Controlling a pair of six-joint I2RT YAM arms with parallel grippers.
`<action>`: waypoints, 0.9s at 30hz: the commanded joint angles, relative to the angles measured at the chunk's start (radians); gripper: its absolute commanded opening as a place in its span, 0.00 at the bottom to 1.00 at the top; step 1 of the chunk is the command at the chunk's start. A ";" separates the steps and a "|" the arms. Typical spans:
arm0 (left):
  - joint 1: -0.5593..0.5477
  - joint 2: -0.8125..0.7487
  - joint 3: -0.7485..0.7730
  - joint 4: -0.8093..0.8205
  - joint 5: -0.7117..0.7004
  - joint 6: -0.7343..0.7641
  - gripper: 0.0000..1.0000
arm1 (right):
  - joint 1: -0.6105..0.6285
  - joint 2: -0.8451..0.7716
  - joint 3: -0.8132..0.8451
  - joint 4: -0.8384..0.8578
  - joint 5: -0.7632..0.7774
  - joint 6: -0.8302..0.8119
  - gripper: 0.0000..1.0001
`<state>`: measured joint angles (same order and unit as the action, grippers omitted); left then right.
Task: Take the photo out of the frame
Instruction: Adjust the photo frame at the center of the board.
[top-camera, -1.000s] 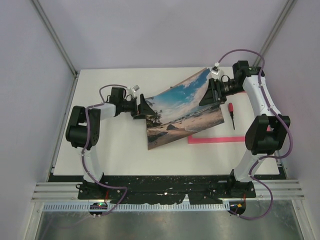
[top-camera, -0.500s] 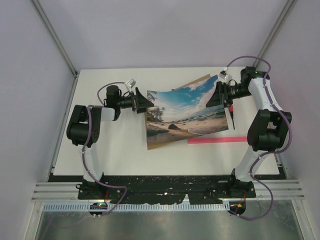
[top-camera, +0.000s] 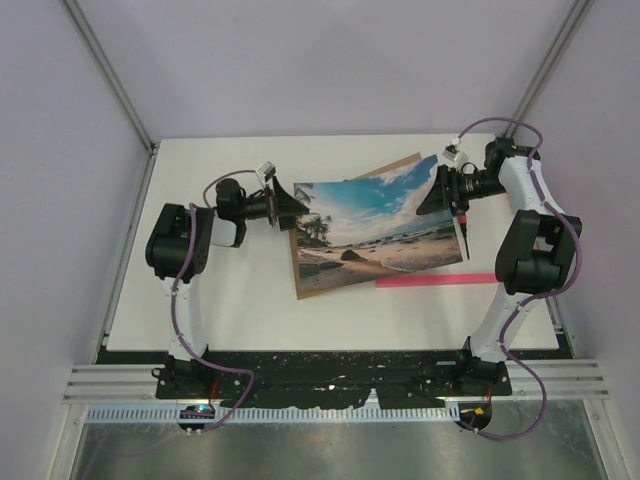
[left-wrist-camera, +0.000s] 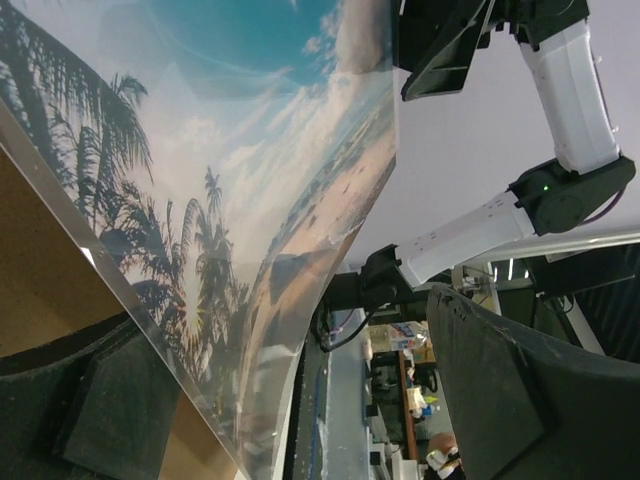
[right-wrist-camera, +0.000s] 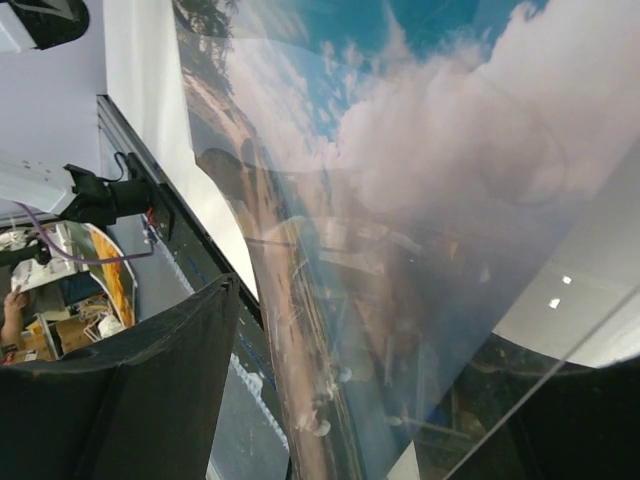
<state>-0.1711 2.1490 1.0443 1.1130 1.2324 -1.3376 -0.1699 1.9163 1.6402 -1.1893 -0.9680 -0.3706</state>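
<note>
Photo (top-camera: 375, 225), flatter than a second ago, sits out of the frame (top-camera: 420, 281) by its near-right corner; left jaws released, right jaws' grip we cannot tell.

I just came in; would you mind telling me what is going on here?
Two robot arms are taking a beach photo out of its pink frame. The photo lies over a brown board, and only a pink strip of the frame shows by its near right corner. The left end effector and right end effector sit at opposite edges, jaws apart.
</note>
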 joint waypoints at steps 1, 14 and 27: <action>-0.015 -0.084 0.016 -0.105 0.013 0.148 1.00 | -0.002 -0.017 0.013 0.071 0.055 0.015 0.68; -0.038 -0.206 0.051 -0.726 -0.120 0.597 1.00 | -0.065 0.013 -0.003 0.138 0.107 0.045 0.67; -0.039 -0.193 0.063 -0.729 -0.113 0.591 1.00 | -0.086 0.047 -0.023 0.186 0.103 0.064 0.26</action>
<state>-0.2066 1.9862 1.0756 0.3794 1.1141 -0.7731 -0.2527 1.9553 1.6302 -1.0447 -0.8490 -0.3202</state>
